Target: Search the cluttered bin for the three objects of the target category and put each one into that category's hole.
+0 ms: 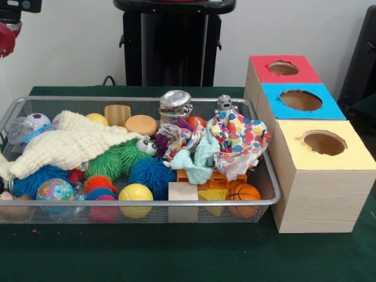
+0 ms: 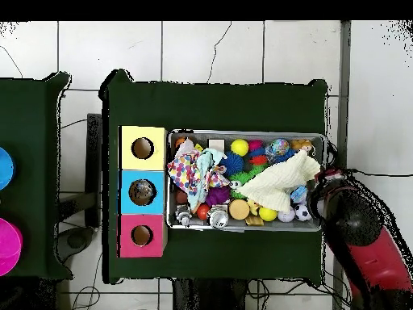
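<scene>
Bin [image 1: 267,197] sits on the green table [image 1: 188,252], packed with balls, spiky toys, wood blocks and 3 cloths, with 3 boxes just beside it: yellow [image 1: 323,176], blue [image 1: 301,101] and red [image 1: 284,69], each with a round hole on top. Nothing in either view says which category is wanted.

Risk lies mostly in the clutter. The cream cloth [image 1: 70,144] and the dotted cloth [image 1: 241,141] drape over other items, so a target may stay hidden, or a cloth may snag and lift out with a grasp. Round things such as the yellow ball [image 1: 136,195] and the basketball [image 1: 244,194] could roll off or slip before reaching a hole. The holes look snug, so an off-centre drop may bounce onto the table.

From the front, only a black and red part of the arm [image 1: 6,36] shows at the top-left corner. Overhead, the arm [image 2: 359,230] lies off the bin's end opposite the boxes. Its end effector seems hidden there, so I cannot tell whether it is apart or together. Overhead also shows something inside the blue box's hole; the front view does not.
</scene>
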Available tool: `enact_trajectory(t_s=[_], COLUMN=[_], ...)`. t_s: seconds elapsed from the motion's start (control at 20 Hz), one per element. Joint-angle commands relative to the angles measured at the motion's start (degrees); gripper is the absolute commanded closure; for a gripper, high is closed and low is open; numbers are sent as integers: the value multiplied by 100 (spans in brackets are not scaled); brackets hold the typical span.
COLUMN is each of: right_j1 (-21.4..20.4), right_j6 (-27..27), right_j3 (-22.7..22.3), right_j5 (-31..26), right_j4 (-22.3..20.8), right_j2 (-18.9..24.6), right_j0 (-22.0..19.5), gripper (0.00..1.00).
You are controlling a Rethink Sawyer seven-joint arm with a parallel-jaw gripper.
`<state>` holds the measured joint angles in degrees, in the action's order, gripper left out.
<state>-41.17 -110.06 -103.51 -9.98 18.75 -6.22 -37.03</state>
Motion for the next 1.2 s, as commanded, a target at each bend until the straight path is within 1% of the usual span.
enact_trajectory(t_s=[0.05,0.35,0.55,0.7,0.85,1.2], right_j1=[-1,-10,-47,-56,73,270], right_j6=[-983,-1004,-1054,-1088,-1117,-1126], right_j3=[-626,-797,-1062,-1337,-1496,-1600], right_j5=[171,253,452,756,1193,1639], right_j4=[-77,-46,-92,-228,-456,-822], right_j2=[507,665,811,1020,1337,1692], right_j0=[43,-46,-187,-434,-745,-1197], gripper=[0,0,0,0,0,0])
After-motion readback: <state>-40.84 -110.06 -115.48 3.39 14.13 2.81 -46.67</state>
